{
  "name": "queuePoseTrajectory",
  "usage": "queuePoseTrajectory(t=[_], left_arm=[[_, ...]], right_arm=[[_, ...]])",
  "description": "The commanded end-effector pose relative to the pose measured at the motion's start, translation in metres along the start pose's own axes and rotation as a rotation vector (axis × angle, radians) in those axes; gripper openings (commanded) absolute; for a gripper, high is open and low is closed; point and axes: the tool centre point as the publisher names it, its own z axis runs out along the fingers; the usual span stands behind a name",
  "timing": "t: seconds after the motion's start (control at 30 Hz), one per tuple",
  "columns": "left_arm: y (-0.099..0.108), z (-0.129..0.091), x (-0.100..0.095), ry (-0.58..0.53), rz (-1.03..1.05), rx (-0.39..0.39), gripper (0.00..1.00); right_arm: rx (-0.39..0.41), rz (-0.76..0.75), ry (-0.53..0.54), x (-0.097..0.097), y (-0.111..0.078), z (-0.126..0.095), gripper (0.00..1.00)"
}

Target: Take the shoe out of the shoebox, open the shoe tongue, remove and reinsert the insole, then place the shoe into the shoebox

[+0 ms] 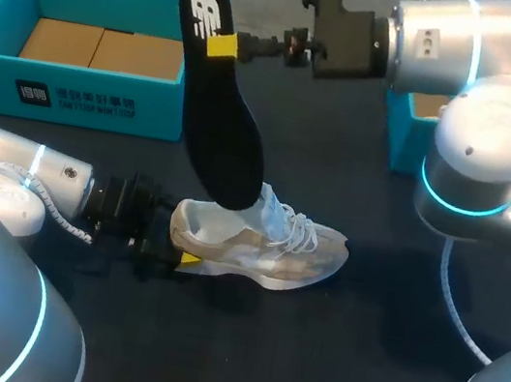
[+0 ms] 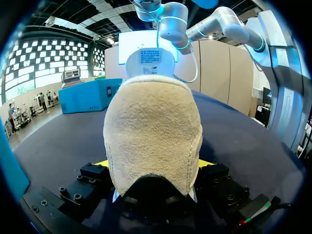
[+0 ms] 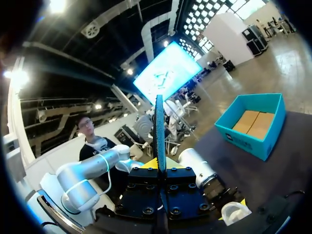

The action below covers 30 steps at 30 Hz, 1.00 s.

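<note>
Between the fingers of the right tool (image 1: 223, 45), the insole (image 1: 218, 131) is hanging pinched, its toe end in the air above the shoe (image 1: 270, 248). The left tool (image 1: 183, 257) is clamping the shoe's heel on the worktop (image 1: 365, 356). The insole step seems to be underway; the next move needs careful alignment along the opening.

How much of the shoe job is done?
The shoe is out of the shoebox, heel in the left claw. The right claw holds the insole, toe end well above the shoe's opening. Still to do: insole fully in, shoe back in the box.
</note>
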Motion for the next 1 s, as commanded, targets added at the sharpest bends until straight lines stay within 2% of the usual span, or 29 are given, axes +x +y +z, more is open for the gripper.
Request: queuePoseTrajectory(t=[0.03,0.63,0.83,1.0], left_arm=[[0.002,-0.001,0.000,0.001,0.001,-0.003,0.00],[0.002,-0.001,0.000,0.001,0.001,-0.003,0.00],[0.002,-0.001,0.000,0.001,0.001,-0.003,0.00],[0.002,-0.001,0.000,0.001,0.001,-0.003,0.00]], right_arm=[[-0.031,-0.024,-0.075,0.013,-0.008,-0.016,0.00],[-0.031,-0.024,-0.075,0.013,-0.008,-0.016,0.00],[-0.051,0.084,-0.055,0.017,-0.002,-0.044,0.00],[-0.064,0.107,-0.088,0.029,0.003,-0.064,0.00]])
